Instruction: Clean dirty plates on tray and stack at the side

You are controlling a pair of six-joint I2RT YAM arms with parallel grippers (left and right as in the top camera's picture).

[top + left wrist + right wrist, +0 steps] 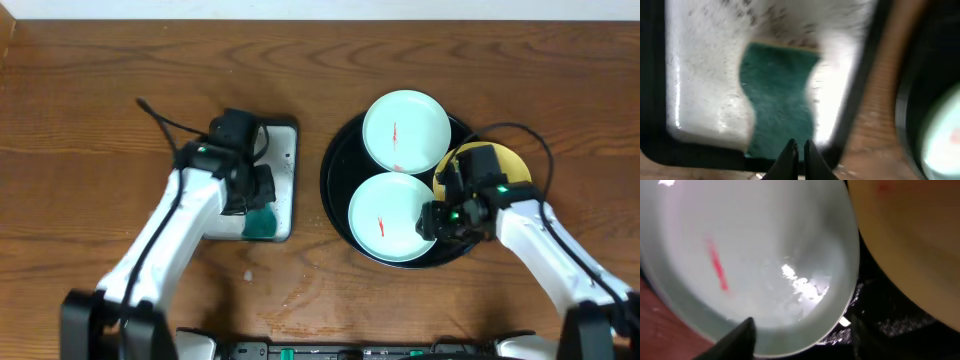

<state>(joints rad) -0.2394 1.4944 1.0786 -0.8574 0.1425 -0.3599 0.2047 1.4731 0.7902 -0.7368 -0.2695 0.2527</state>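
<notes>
The black tray (334, 170) holds two mint-green plates, one far (405, 130) and one near (388, 217), each with a red smear. A yellow plate (517, 166) lies at the tray's right, partly hidden under my right arm. My right gripper (438, 220) is open, with the near mint plate's (755, 255) right rim between its fingers (800, 340). The yellow plate (910, 245) is beside it in the right wrist view. My left gripper (257, 192) is shut and empty, just above a green sponge (780, 95).
The green sponge (262, 224) lies on a small rectangular silver tray (284, 150) left of the black tray; the silver tray also shows in the left wrist view (705, 75). Brown wood tabletop (90, 120) surrounds both trays.
</notes>
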